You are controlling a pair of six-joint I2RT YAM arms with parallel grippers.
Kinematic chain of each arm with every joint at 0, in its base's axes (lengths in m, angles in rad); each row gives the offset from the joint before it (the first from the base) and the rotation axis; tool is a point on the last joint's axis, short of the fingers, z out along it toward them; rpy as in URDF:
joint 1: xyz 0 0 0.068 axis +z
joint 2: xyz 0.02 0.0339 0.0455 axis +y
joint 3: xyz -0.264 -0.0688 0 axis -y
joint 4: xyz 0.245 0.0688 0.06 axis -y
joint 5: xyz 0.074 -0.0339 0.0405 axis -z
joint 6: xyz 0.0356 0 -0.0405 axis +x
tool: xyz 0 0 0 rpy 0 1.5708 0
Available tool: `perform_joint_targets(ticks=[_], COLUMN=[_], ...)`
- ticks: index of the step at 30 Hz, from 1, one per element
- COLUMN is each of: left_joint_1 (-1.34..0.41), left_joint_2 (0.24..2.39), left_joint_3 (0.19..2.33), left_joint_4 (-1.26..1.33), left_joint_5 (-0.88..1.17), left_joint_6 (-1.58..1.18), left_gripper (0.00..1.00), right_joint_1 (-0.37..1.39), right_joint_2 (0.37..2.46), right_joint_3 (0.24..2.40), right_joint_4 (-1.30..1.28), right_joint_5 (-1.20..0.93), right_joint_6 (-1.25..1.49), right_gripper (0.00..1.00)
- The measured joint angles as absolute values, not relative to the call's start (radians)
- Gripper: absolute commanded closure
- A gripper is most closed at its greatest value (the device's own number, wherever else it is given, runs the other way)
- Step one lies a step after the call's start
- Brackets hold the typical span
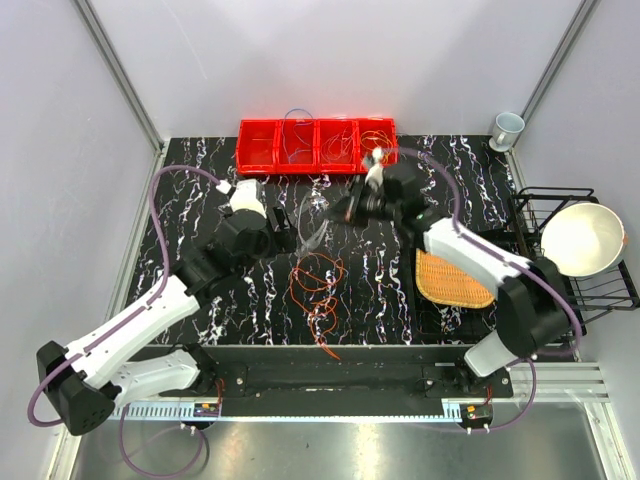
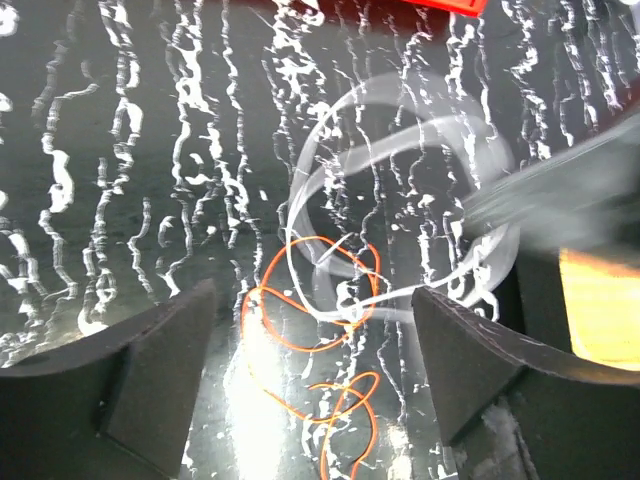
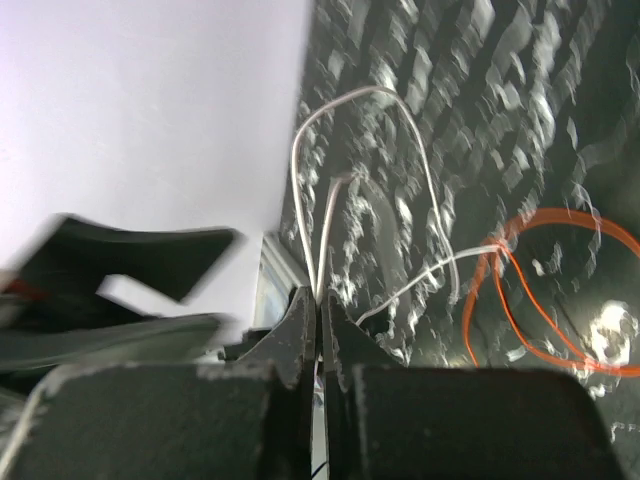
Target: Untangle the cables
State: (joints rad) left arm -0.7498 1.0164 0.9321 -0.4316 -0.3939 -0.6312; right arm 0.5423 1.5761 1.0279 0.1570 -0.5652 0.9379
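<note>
Close under the left wrist camera, the left gripper (image 2: 312, 300) stands wide open, its two dark fingers (image 2: 150, 370) spread far apart and gripping nothing. It hovers over the left half of the black marbled counter (image 1: 250, 300), roughly midway between the near and far edges. Just to its right a white cable (image 3: 385, 89) hangs in loose loops, blurred in the left wrist view, and one of its strands crosses the top loop of the orange cables (image 1: 318, 283). Those lie in a tangle of coils on the middle of the counter, trailing towards the near edge. Along the far edge sits a red bin tray (image 1: 256, 148) of four compartments; the second from the left holds a bluish cable (image 1: 297, 132), and the third and fourth hold more orange wire (image 1: 341, 146). Right of the white loops, the right gripper (image 3: 319, 303) is closed tight, pinching the white cable's strands between its fingers, just in front of the tray. Further right, a woven yellow mat (image 1: 452, 280) lies near the right edge, beside a black wire dish rack (image 1: 600, 292) carrying a white bowl (image 1: 582, 238). A pale cup (image 1: 507, 128) stands at the far right corner.
</note>
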Motion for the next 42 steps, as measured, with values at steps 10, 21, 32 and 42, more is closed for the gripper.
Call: perform_joint_targets(ticks=[10,21,32,42], left_joint_1=[-0.979,-1.248,-1.247,-1.224], left_joint_2=[1.007,1.277,1.493,1.553], left_joint_3=[1.102,1.26,1.382,1.391], left_joint_4=[-0.552,-0.578,-0.581,-0.58], left_joint_5=[-0.606,-0.869,-0.899,-0.9], left_joint_6=[-0.561,-0.398,-0.336,-0.329], left_gripper=[0.24,0.31,0.39,0.46], right_joint_1=[0.542,0.542,0.542,0.542], right_joint_2=[1.392,1.443,1.393,1.361], right_joint_3=[1.374,1.331,1.284,1.262], right_joint_4=[-0.236,-0.458,-0.473,-0.485], right_joint_5=[-0.381,-0.304,-0.305,-0.316], right_joint_6=[0.785,0.76,0.747,0.744], right_gripper=[1.0,1.0,1.0,1.0])
